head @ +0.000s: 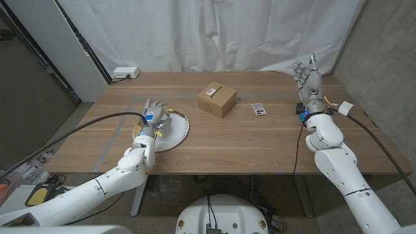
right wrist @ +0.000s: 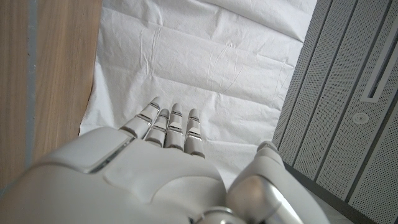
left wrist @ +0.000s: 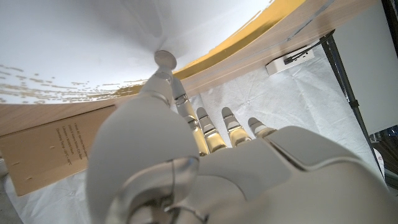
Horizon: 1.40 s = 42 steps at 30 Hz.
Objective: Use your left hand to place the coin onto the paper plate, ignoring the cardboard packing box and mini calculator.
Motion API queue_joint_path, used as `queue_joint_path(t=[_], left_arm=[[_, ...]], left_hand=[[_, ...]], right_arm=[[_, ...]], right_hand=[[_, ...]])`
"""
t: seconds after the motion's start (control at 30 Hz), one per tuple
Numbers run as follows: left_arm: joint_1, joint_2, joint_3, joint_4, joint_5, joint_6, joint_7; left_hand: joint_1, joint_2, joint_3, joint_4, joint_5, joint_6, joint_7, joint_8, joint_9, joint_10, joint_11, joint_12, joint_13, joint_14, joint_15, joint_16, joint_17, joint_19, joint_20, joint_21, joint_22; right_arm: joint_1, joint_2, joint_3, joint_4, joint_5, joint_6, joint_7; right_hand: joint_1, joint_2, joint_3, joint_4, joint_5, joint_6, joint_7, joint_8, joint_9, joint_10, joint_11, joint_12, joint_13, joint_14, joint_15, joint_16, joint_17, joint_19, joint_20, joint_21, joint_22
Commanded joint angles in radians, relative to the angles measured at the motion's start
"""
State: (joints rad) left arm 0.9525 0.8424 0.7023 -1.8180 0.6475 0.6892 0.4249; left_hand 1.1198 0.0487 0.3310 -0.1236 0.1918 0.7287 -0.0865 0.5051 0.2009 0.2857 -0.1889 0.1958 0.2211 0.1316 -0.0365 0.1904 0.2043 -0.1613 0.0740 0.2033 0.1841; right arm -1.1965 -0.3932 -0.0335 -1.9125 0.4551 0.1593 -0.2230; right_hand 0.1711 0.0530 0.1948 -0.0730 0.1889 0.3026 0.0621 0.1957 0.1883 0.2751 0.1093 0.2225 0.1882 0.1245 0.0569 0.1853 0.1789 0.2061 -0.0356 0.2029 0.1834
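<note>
Left hand point(head: 153, 119) hovers over the paper plate point(head: 177, 132) near the surface's left front edge, apparently for the drop. Whether it holds the coin, I cannot tell; no coin visible on the plate. Right hand point(head: 308, 83) raised, fingers apart, empty. Cardboard packing box point(head: 216, 99) and mini calculator point(head: 259, 109) sit mid-surface.

— What do your arms look like from the head camera?
— Glossy white rounded shells, a black cable along each. Your left hand point(head: 153, 119) and right hand point(head: 308, 83) have grey metal fingers; blue sits at the right wrist.
</note>
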Motion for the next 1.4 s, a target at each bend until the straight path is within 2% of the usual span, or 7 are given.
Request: queue_joint_path(t=[0.03, 0.3, 0.37, 0.7, 0.87, 1.1, 1.4], left_arm=[[0.005, 0.009, -0.005, -0.016, -0.019, -0.01, -0.012], [0.004, 0.01, -0.003, -0.023, -0.014, -0.006, -0.013], [0.008, 0.01, -0.006, -0.026, -0.013, -0.007, -0.004], [0.034, 0.018, -0.036, -0.058, -0.008, -0.008, 0.051], [0.042, 0.022, -0.055, -0.07, -0.019, -0.018, 0.068], [0.072, 0.012, -0.114, -0.103, -0.075, -0.053, 0.125], [0.12, 0.014, -0.204, -0.16, -0.176, -0.116, 0.173]], left_hand=[[-0.035, -0.019, -0.012, 0.016, -0.006, -0.027, 0.004, -0.015, 0.0, -0.022, 0.002, -0.001, 0.004, -0.024, -0.047, -0.003, -0.001, -0.018, -0.001, -0.003, 0.003], [-0.068, -0.03, -0.026, 0.03, -0.003, -0.039, 0.013, -0.025, -0.002, -0.041, 0.009, -0.001, 0.003, -0.038, -0.04, -0.001, 0.0, -0.026, -0.001, -0.002, 0.004], [-0.08, -0.031, -0.029, 0.036, -0.002, -0.017, 0.003, -0.018, -0.002, -0.045, 0.008, 0.001, 0.003, -0.042, -0.041, 0.0, 0.0, -0.032, 0.002, -0.003, 0.004], [-0.094, -0.032, -0.032, 0.042, 0.001, -0.005, 0.005, -0.017, -0.003, -0.043, 0.008, 0.006, 0.003, -0.04, -0.043, 0.004, 0.0, -0.031, 0.004, 0.0, 0.004], [-0.106, -0.032, -0.034, 0.047, 0.002, 0.005, -0.011, -0.018, -0.005, -0.026, 0.007, 0.015, 0.002, -0.02, -0.047, 0.014, 0.0, -0.011, 0.005, 0.009, 0.004], [-0.138, -0.028, -0.041, 0.064, 0.003, -0.018, -0.018, -0.037, -0.008, -0.006, 0.009, 0.025, 0.002, 0.004, -0.044, 0.023, 0.001, 0.017, 0.005, 0.02, 0.005], [-0.198, -0.015, -0.052, 0.098, 0.003, -0.113, -0.018, -0.091, -0.009, -0.007, 0.028, 0.024, 0.001, 0.024, -0.028, 0.025, 0.002, 0.047, 0.015, 0.028, 0.005]], right_arm=[[-0.006, -0.002, 0.011, 0.002, 0.009, 0.004, 0.007], [-0.013, -0.002, 0.017, 0.0, 0.013, 0.007, 0.011], [-0.017, -0.003, 0.019, -0.003, 0.014, 0.007, 0.011], [-0.031, 0.0, 0.026, -0.013, 0.014, 0.017, 0.009], [-0.034, 0.002, 0.025, -0.012, 0.015, 0.026, 0.012], [-0.042, 0.004, 0.025, -0.014, 0.015, 0.037, 0.009], [-0.049, 0.003, 0.022, -0.017, 0.014, 0.04, 0.006]], right_hand=[[0.004, 0.011, -0.002, -0.002, 0.0, 0.006, 0.002, 0.001, 0.003, 0.006, 0.003, -0.003, 0.002, 0.004, 0.005, 0.0, 0.004, 0.005, 0.005, -0.001, 0.002], [0.005, 0.011, -0.002, -0.003, 0.0, 0.006, 0.003, 0.001, 0.003, 0.006, 0.002, -0.003, 0.002, 0.005, 0.003, 0.0, 0.004, 0.005, 0.005, -0.001, 0.002], [0.005, 0.011, -0.003, -0.003, 0.0, 0.006, 0.002, 0.001, 0.003, 0.007, 0.003, -0.002, 0.002, 0.005, 0.003, 0.0, 0.004, 0.005, 0.006, 0.0, 0.002], [0.005, 0.011, -0.003, -0.003, 0.0, 0.006, 0.003, 0.001, 0.003, 0.007, 0.003, -0.002, 0.002, 0.006, 0.004, 0.0, 0.004, 0.005, 0.006, -0.001, 0.002], [0.005, 0.011, -0.003, -0.003, 0.0, 0.006, 0.003, 0.001, 0.003, 0.007, 0.003, -0.002, 0.002, 0.006, 0.004, 0.0, 0.004, 0.005, 0.006, -0.001, 0.002], [0.005, 0.011, -0.003, -0.004, 0.0, 0.007, 0.003, 0.001, 0.003, 0.007, 0.002, -0.002, 0.002, 0.006, 0.003, 0.0, 0.004, 0.005, 0.005, 0.0, 0.002], [0.005, 0.011, -0.003, -0.004, 0.0, 0.007, 0.004, 0.001, 0.003, 0.007, 0.002, -0.002, 0.002, 0.006, 0.004, 0.0, 0.004, 0.005, 0.005, 0.0, 0.002]])
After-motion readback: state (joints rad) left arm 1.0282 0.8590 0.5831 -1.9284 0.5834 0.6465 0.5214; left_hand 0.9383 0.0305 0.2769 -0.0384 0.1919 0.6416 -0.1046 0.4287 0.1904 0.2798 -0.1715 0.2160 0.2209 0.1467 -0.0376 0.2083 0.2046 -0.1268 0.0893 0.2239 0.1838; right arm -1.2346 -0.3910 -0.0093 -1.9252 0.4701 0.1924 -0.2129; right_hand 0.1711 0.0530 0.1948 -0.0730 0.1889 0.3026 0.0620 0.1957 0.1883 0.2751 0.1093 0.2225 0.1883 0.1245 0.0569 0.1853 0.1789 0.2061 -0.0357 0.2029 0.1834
